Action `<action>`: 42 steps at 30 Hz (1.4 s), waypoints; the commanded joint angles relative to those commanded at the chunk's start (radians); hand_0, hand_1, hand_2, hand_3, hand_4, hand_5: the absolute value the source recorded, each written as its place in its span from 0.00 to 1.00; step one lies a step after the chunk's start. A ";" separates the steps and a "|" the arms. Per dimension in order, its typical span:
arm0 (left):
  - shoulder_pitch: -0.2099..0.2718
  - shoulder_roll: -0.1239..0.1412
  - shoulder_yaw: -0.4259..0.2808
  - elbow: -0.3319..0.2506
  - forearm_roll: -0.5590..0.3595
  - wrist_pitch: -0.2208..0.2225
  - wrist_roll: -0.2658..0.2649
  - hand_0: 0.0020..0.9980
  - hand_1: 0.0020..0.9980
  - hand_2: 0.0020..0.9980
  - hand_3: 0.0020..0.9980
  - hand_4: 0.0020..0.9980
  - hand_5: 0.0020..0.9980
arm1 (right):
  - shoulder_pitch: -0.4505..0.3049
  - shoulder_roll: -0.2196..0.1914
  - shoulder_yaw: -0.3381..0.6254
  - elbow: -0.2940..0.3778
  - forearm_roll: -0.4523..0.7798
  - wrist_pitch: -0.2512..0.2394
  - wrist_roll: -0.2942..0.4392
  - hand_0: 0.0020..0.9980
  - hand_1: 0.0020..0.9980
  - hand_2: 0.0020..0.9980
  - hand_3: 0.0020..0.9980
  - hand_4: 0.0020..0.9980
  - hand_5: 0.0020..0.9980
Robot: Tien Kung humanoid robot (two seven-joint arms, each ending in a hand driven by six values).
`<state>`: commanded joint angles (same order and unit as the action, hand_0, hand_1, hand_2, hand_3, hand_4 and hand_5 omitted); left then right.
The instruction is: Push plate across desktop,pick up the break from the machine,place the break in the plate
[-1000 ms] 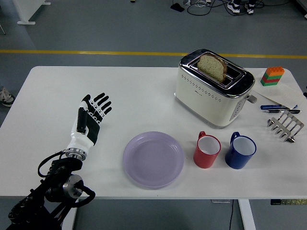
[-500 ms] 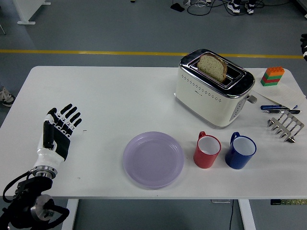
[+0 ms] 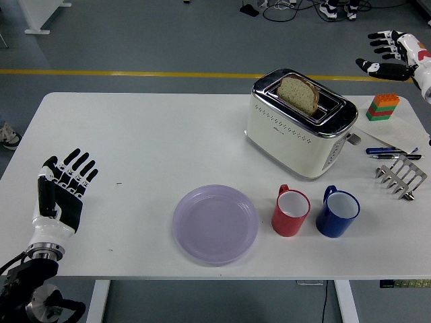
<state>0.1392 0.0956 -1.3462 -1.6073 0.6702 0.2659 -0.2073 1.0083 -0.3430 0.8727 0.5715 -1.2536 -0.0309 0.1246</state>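
The left hand (image 3: 59, 192) has drawn back toward the table's left edge since a moment ago, well away from the plate (image 3: 215, 224), and the right hand (image 3: 390, 52) has come into sight at the top right corner, high above the far side of the table. Both hands hold nothing: the left one's fingers are straight and spread, pointing away over the white table (image 3: 155, 141), and the right one's fingers are likewise extended and apart, pointing left. The lilac plate lies empty near the front edge, about mid-table. The slice of bread (image 3: 298, 93) stands upright in the slot of the cream toaster (image 3: 296, 128), which sits behind and to the right of the plate. Just right of the plate stand a red mug (image 3: 291, 210) and a blue mug (image 3: 338, 212), side by side. Further right lie a metal toast rack (image 3: 402, 176), some pens (image 3: 390, 152) and a stack of coloured bricks (image 3: 382, 107), the last below the right hand
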 joint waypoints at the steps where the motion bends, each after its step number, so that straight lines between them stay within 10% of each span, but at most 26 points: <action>1: 0.000 0.000 0.001 0.000 0.000 0.000 0.000 0.71 0.73 0.73 0.70 0.50 1.00 | 0.009 0.012 -0.004 -0.021 0.003 0.004 0.002 0.86 0.81 0.83 0.84 0.84 0.31; 27: -0.035 0.009 0.032 0.025 0.001 0.007 -0.006 0.72 0.73 0.72 0.69 0.49 1.00 | 0.245 0.291 -0.490 -0.382 0.307 0.080 -0.022 0.88 0.81 0.83 0.83 0.89 0.39; 42: -0.055 0.012 0.041 0.035 0.000 0.002 -0.014 0.72 0.72 0.72 0.69 0.49 1.00 | 0.292 0.343 0.131 -0.391 -0.315 0.153 -0.202 0.82 0.76 0.76 0.79 0.89 0.39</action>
<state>0.0838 0.1078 -1.3053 -1.5724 0.6697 0.2680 -0.2214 1.3006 0.0000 1.0032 0.1800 -1.5685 0.1216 -0.0776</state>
